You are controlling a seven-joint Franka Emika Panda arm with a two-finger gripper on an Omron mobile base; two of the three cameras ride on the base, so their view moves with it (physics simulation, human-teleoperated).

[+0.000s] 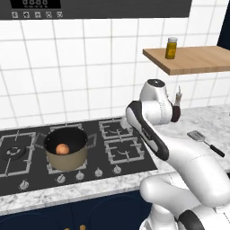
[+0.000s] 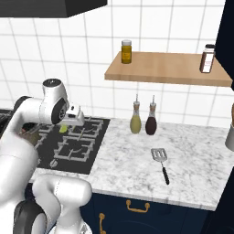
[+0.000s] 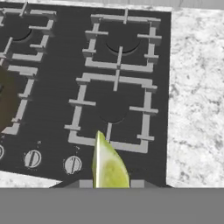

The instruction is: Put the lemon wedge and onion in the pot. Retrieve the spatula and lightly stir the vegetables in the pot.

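Gripper fingers pinch the lemon wedge between them, above the right burners. Left base view shows the onion inside the pot; right base view shows the spatula on the counter

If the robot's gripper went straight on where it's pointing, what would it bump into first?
Probably the black stove top's right front burner grate. The gripper, shut on the small yellow-green lemon wedge, points down at it, though the depth is unclear.

Pot cut off by hand view's left edge, lemon wedge base hidden behind the bottom band, fingertips not visible, right base view's right-edge container cropped.
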